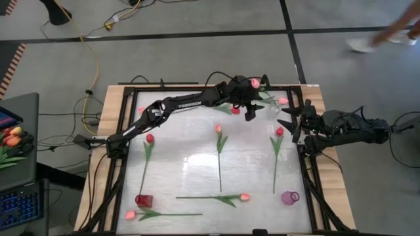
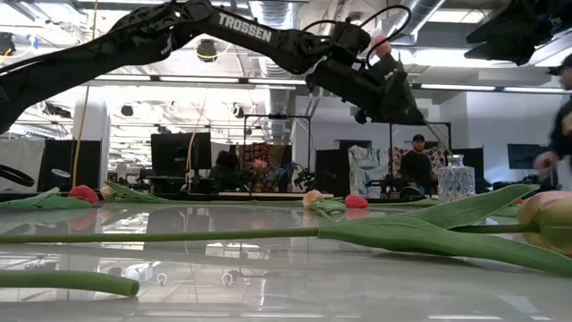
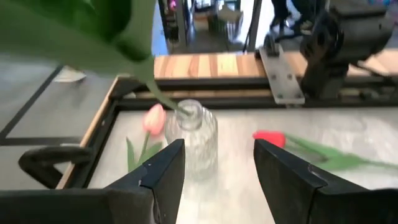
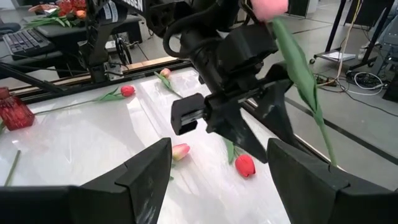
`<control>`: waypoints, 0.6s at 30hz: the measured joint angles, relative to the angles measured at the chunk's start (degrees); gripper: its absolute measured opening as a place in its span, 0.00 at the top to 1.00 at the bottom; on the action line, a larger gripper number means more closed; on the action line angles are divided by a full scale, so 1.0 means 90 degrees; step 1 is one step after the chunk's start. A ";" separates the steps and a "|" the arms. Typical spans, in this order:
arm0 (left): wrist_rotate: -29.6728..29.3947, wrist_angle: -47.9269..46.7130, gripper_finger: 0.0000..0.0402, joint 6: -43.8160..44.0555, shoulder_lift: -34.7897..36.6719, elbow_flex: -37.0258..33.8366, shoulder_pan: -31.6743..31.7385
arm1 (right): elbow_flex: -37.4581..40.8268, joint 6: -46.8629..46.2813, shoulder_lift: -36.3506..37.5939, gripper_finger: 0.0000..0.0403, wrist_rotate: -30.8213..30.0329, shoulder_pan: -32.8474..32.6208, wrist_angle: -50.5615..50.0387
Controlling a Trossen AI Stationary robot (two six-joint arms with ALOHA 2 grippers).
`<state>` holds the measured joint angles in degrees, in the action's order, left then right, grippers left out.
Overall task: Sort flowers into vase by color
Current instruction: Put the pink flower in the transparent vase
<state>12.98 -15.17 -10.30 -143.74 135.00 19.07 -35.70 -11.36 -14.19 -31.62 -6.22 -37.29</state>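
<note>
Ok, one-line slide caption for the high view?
Left claw at the table's far edge, pink-headed green-stemmed tulip beside it; right claw waits open.

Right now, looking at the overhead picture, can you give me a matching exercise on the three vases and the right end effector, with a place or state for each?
1. red vase
2. purple vase
3. clear vase
4. right end effector

A. open, at the right side
B. bottom right
C. has a green stem in it
D. bottom left

Pairs: 1-D, 2-B, 3-C, 4-A
</note>
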 joint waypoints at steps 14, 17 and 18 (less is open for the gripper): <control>-0.0031 -0.1523 0.55 -0.1003 0.0329 0.0000 0.0006 | 0.0000 -0.0006 0.0000 0.28 0.0006 0.0000 -0.0002; -0.0042 -0.1752 0.55 -0.1151 0.0372 0.0000 0.0012 | 0.0000 -0.0006 0.0001 0.28 0.0005 0.0000 -0.0007; -0.0044 -0.1845 0.55 -0.1164 0.0390 0.0000 0.0016 | 0.0000 0.0022 -0.0001 0.28 0.0007 0.0000 -0.0011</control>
<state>12.59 -31.77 -20.78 -140.23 135.00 19.21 -35.70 -11.16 -14.20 -31.55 -6.22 -37.39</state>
